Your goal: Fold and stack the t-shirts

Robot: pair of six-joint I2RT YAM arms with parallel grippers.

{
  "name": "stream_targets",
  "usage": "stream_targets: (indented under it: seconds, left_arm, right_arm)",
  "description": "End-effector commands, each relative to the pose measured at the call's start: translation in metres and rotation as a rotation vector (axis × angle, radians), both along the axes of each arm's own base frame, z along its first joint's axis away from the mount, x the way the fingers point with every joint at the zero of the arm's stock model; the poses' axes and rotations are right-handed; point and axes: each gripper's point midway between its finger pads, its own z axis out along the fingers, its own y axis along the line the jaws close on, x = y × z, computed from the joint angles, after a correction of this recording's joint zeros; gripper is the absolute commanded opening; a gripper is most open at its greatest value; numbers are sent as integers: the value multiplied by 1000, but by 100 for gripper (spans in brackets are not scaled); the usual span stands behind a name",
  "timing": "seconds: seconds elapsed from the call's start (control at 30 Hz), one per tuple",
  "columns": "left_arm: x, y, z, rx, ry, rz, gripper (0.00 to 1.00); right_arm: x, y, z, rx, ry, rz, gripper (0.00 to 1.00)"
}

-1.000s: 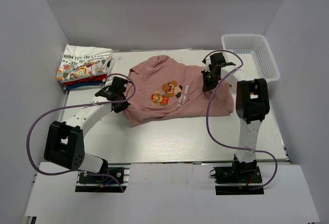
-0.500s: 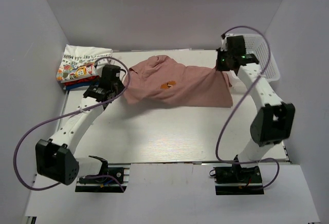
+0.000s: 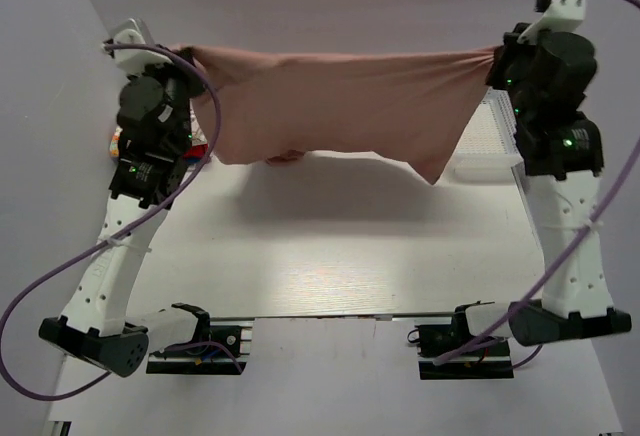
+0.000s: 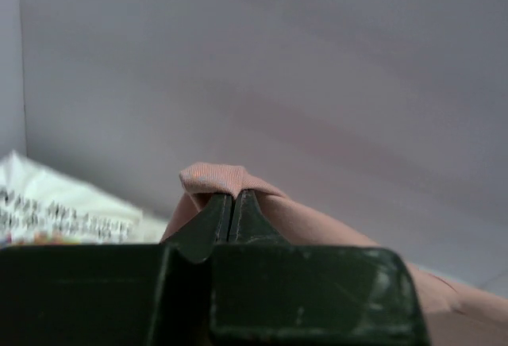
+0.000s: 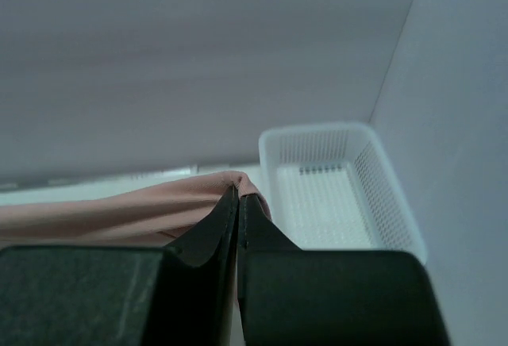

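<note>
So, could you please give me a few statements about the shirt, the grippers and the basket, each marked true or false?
1. The pink tee hangs stretched between the two grippers. True.
2. The left gripper is open. False: it is shut on the tee's edge.
3. The right gripper pinches the tee. True.
4. The white basket stands on the left arm's side. False: it stands on the right arm's side.
</note>
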Motion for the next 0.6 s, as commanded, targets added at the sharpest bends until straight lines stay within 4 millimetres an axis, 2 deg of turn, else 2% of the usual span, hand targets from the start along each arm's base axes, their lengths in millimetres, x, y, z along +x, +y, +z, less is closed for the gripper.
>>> stream_targets:
  seconds: [0.0,0.03,0.07,0.13,0.2,0.23,0.3,0.33,0.4,0.53,0.57]
  left_arm:
    - [-51,33,102,38,-263,99,0]
    - [-54,35,111,47,-280,106,0]
    - [-67,40,134,44,-329,117,0]
    - [-86,43,160,77,-389,113,0]
    - [-107,46,187,100,-446,108,0]
    - [-126,51,206,99,-498,116,0]
    - [-143,59,220,111,-521,131,0]
    - [-163,65,236,113,-570,142,0]
    - [-181,68,250,125,-617,139,0]
    - [-201,69,269,143,-694,130,0]
    - [-187,64,267,150,-677,127,0]
  right_arm:
    - [-52,-21,90,-55,-266,-49,0]
    - [-67,-21,105,-58,-310,-36,0]
    - [-79,-22,115,-58,-341,-33,0]
    - [-111,-24,141,-71,-413,-11,0]
    - [-130,-22,157,-94,-467,15,0]
    - [-143,-23,165,-94,-498,20,0]
    - [-163,-19,178,-108,-550,60,0]
    - [-173,-19,184,-110,-576,66,0]
    - [-192,-18,195,-112,-619,84,0]
    - [-202,-25,206,-108,-668,50,0]
    - [-201,-27,208,-100,-672,36,0]
